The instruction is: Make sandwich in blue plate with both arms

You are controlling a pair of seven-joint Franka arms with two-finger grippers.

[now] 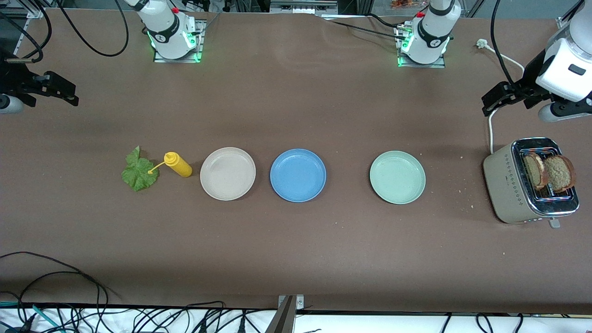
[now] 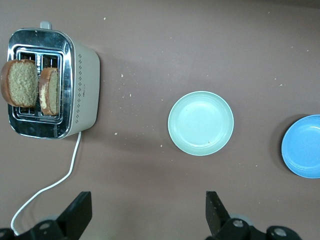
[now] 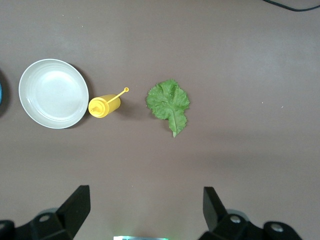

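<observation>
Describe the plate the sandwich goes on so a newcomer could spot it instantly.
Three round plates sit in a row across the brown table. The blue plate is the middle one, empty, between the beige plate and the mint-green plate. It alone is solid blue.

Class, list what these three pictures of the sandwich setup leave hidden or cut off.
- Bread slices: lower halves hidden inside the toaster, all views.
- Blue plate: cut by the edge in the left wrist view.
- Left gripper, right gripper: only open fingertips show in their wrist views.
- Yellow bottle: any label too small to read.
</observation>
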